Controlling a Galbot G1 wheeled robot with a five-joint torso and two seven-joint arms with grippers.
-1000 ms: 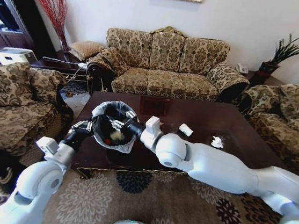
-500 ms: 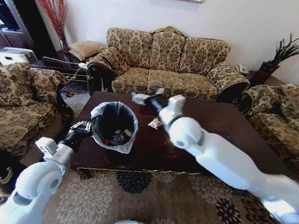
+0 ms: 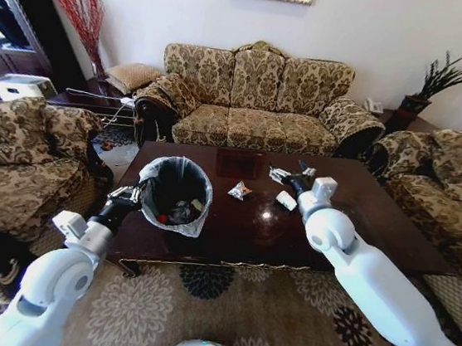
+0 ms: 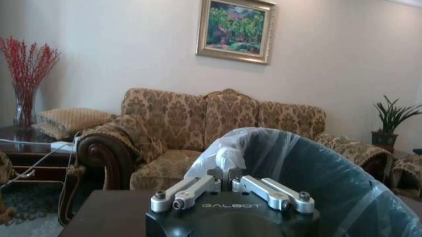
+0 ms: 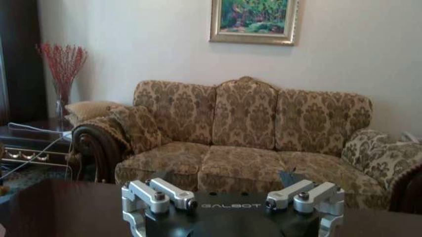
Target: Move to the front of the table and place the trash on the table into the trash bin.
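The black trash bin [image 3: 176,193] with its plastic liner stands on the left front of the dark table [image 3: 353,204]. My left gripper [image 3: 132,196] is shut on the bin's rim, and in the left wrist view its fingers [image 4: 223,174] pinch the bag-covered edge of the bin [image 4: 310,163]. Some trash lies inside the bin. A shiny wrapper [image 3: 239,191] and a white cup [image 3: 286,200] lie near the table's middle. My right gripper [image 3: 291,174] hovers open just behind the cup with nothing in it; its spread fingers [image 5: 155,195] show in the right wrist view.
A patterned sofa [image 3: 256,101] stands behind the table, with armchairs at the left [image 3: 16,157] and the right [image 3: 455,182]. A floral rug [image 3: 224,306] covers the floor in front. A potted plant [image 3: 431,86] sits at the back right.
My right arm has left the bin's mouth, swung over the table's far side and come to the right, above the white cup. The bin and left gripper have stayed put.
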